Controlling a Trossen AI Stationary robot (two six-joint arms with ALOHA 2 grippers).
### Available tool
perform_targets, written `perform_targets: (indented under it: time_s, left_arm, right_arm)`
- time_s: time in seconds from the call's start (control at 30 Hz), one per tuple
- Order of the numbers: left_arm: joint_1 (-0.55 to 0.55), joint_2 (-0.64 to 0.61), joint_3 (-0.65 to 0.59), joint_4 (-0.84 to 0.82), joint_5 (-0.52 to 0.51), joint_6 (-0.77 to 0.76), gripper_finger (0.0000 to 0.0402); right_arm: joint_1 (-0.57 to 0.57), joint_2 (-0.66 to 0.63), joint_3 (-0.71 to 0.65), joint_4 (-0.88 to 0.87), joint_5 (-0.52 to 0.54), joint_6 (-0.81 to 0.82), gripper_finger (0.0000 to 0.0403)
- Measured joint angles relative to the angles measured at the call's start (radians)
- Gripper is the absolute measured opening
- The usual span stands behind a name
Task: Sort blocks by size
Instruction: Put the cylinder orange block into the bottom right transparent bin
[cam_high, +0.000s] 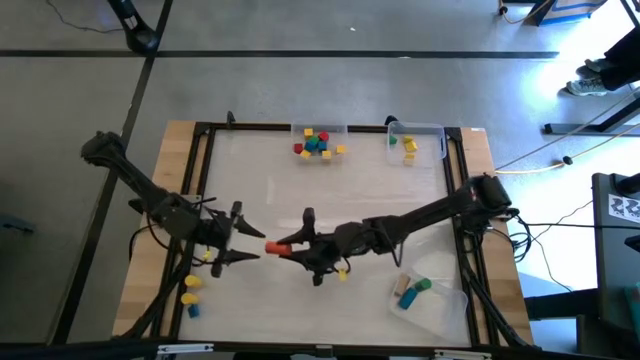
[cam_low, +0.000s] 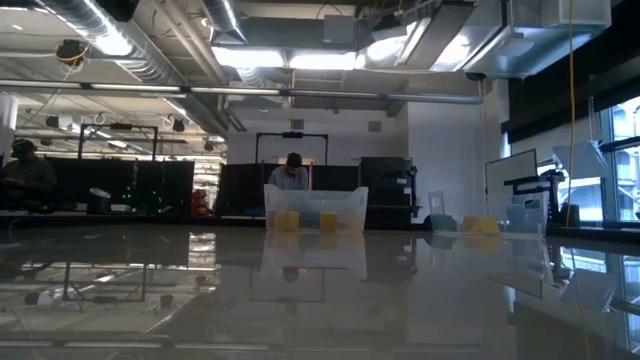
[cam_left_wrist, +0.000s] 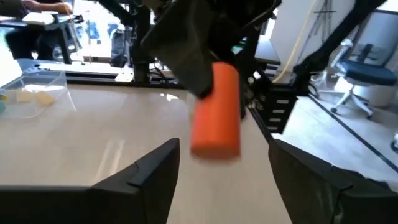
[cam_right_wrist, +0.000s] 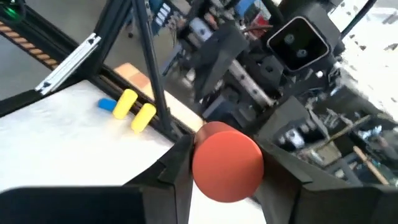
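A: Where's the orange cylinder?

B: Clamped between the fingers of the right gripper, above the table's middle. Its long axis runs out from that gripper toward the left gripper, roughly along the line between the two. In the right wrist view you look straight down its round end face, with a dark finger pressed on either side.

A: And the left gripper?

B: Spread wide, holding nothing. The cylinder's free end sits just ahead of its fingertips; in the left wrist view the cylinder hangs in the gap above the two dark fingers, touching neither.

A: Other blocks?

B: Near the left gripper, toward the table's near left corner, lie two yellow cylinders and a small blue block. Well beyond both grippers at the far edge, a clear tray holds a mixed heap of small blocks, and a second tray has a few yellow and green pieces. Behind the right gripper, near its arm, a third tray holds blue, green and tan blocks.
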Motion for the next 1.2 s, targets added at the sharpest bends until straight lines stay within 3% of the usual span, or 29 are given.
perform_targets:
  time_s: [0.2,0.4,0.67,0.87,1.03,1.2]
  left_arm:
    - [-0.022,-0.136,0.000,-0.186,0.002,-0.067,0.0230]
    - [-0.025,-0.190,0.000,-0.334,0.001,-0.127,0.0231]
    - [-0.024,-0.179,0.000,-0.352,-0.002,0.004,0.0228]
    - [-0.024,-0.178,0.000,-0.350,-0.024,0.077,0.0227]
    - [-0.024,-0.178,0.000,-0.339,-0.025,0.073,0.0227]
    - [-0.024,-0.178,0.000,-0.333,-0.025,0.071,0.0227]
  right_arm:
    - [0.085,-0.080,0.000,-0.222,0.146,0.116,0.0137]
    - [0.193,-0.178,0.002,-0.465,0.253,0.453,0.0137]
    - [0.310,-0.255,0.001,-0.851,0.284,1.189,0.0137]
    - [0.398,-0.250,0.001,-1.248,0.231,1.775,0.0137]
    - [0.499,-0.247,-0.001,-1.507,0.221,2.139,0.0137]
    - [0.625,-0.243,-0.026,-1.582,0.224,2.394,0.0137]
